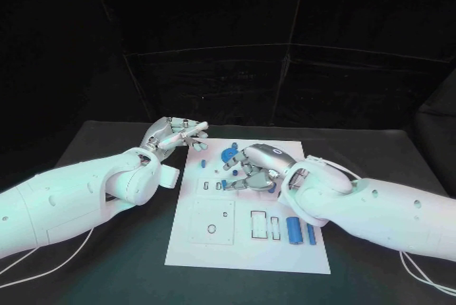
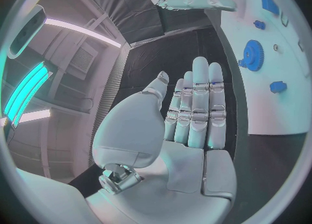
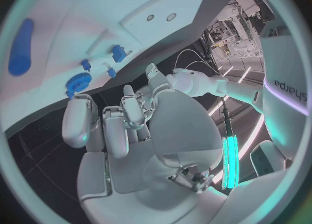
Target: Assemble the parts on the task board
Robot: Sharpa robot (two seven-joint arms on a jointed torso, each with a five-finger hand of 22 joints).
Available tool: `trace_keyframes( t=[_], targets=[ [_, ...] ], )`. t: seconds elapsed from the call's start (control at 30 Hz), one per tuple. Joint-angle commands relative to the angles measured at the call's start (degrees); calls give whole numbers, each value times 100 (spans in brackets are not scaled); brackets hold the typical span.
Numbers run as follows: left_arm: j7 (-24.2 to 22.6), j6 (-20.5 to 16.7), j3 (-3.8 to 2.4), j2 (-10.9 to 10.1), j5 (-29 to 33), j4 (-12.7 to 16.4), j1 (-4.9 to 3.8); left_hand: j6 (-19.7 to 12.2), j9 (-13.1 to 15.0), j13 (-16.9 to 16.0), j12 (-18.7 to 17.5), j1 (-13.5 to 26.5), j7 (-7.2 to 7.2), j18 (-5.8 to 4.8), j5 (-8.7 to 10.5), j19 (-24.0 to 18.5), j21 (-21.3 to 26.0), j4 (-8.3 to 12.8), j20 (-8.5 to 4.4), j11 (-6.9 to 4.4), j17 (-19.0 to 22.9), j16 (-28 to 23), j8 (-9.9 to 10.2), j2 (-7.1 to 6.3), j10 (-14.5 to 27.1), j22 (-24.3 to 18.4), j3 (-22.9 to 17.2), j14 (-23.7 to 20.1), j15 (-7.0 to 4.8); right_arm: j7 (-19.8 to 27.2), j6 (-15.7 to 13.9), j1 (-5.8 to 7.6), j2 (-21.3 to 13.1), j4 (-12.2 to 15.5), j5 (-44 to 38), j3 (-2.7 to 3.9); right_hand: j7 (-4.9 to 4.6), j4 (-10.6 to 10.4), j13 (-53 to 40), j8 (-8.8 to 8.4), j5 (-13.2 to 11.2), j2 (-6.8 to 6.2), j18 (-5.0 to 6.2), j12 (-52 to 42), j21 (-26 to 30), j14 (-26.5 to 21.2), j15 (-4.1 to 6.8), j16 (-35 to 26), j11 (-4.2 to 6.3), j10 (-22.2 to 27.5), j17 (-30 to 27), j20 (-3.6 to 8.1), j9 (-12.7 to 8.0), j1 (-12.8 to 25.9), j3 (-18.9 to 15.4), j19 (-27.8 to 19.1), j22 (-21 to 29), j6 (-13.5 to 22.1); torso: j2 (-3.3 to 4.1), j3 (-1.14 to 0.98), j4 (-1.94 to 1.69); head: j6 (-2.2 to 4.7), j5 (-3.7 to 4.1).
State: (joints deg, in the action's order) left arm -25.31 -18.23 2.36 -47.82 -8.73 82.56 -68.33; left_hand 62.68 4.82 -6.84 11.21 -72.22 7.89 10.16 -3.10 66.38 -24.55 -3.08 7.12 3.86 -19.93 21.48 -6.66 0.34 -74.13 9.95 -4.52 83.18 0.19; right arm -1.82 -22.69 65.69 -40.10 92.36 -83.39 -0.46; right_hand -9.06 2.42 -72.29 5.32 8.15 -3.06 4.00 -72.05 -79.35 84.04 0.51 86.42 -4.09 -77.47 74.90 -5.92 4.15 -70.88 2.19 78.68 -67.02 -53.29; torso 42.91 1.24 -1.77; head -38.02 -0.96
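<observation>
While the right hand works over the board, the left hand is off the far left corner of the task board, above the black table, moving but still clear of the work. In its wrist view the fingers are straight, side by side, nothing in them, so released but not idle.

Moving right, the task board lies mid-table with empty rectangular slots near its middle and two blue cylinders lying beside them toward the near right, likely waiting their turn. A blue gear sits at the far part of the board, just left of the right hand.

The right hand hovers well above the board's far middle, palm down, fingers curled toward small blue parts below its fingertips. My guess is it's reaching to pick or seat one. I can't tell whether it's holding anything: the head view hides the underside, and in the right wrist view the fingers look bent with no part visible between them.

View differences: the left wrist view shows the gear's teeth and small blue pieces clearly, plus the right hand across the board. The right wrist view shows one blue cylinder and the gear from below the palm. The head view alone gives the whole board layout.
</observation>
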Motion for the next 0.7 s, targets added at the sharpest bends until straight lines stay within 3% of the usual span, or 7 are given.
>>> trace_keyframes(
  t=[0.03,0.13,0.27,0.33,0.4,0.53,0.7],
  targets=[
    [951,253,-7,-50,-1209,-8,-84,189,23,-207,169,71,-161,-24,-34,453,-483,-83,-217,-137,-1515,1695,-27,3,-342,273,10,237,-201,934,234,200,-260,113,1447,15,-2,-1,18,30,35,11,87,15,54,386,-28,-21,-4,51,596,3,8,-74,-59,-56,89,-35,-80,-32,0,-23,-18],
    [1870,666,-8,-92,-1967,15,-186,228,65,-598,567,185,-203,2,39,640,-961,-189,-332,-271,-3787,4023,-25,-46,-606,582,118,438,-274,972,337,404,-501,118,1904,16,3,-6,0,52,53,56,87,-8,60,388,-23,-21,2,38,605,8,9,-110,-76,-55,91,-44,-133,-45,6,-51,-10],
    [3301,1342,-7,-82,-3077,37,-361,200,154,-1147,1134,383,-225,-9,27,734,-1550,-448,-408,-298,-5033,5223,-130,104,-572,1046,239,490,-323,1001,357,585,-787,68,2469,19,9,-11,-18,78,99,119,84,-36,61,392,-15,-19,10,19,620,16,9,-155,-97,-46,83,-49,-196,-58,14,-74,-7],
    [3867,1616,-7,-53,-3432,44,-425,189,232,-1533,1582,513,-287,-125,-19,976,-2389,-624,-439,-318,-5713,5833,-261,103,-514,2026,378,550,-359,1022,333,644,-883,-1,2741,22,7,-4,-20,82,153,151,84,-43,64,395,-13,-18,10,17,627,19,4,-195,-111,-42,85,-27,-222,-71,26,-83,-9],
    [4381,1882,-7,2,-3787,52,-480,112,425,-2899,2996,553,-303,-232,5,1009,-3207,-862,-467,-370,-6391,6406,-588,135,-267,2959,592,582,-381,1036,297,690,-964,-91,2945,24,7,-1,-24,93,206,172,83,-53,66,396,-12,-20,10,14,627,22,2,-220,-130,-37,84,-19,-244,-83,34,-91,-23],
    [4949,2221,-5,159,-4405,21,-543,-46,840,-4597,4708,690,-395,-321,6,1019,-3993,-1224,-471,-379,-6850,6749,-1191,154,-143,3921,1003,649,-416,1032,267,727,-1031,-216,3093,26,7,-1,-15,97,221,176,83,-45,68,395,-12,-23,10,21,622,22,2,-225,-138,-38,88,-17,-270,-88,42,-115,-21],
    [5243,2469,16,400,-4929,-69,-588,-161,1122,-4946,5053,870,-419,-342,36,978,-4222,-1350,-502,-441,-6908,6788,-1536,137,-93,4211,1339,659,-428,983,268,746,-1036,-333,3154,26,7,-1,-20,99,227,178,84,-50,70,394,-12,-25,10,17,618,22,2,-227,-142,-38,91,-18,-274,-95,52,-110,-28]
  ],
)
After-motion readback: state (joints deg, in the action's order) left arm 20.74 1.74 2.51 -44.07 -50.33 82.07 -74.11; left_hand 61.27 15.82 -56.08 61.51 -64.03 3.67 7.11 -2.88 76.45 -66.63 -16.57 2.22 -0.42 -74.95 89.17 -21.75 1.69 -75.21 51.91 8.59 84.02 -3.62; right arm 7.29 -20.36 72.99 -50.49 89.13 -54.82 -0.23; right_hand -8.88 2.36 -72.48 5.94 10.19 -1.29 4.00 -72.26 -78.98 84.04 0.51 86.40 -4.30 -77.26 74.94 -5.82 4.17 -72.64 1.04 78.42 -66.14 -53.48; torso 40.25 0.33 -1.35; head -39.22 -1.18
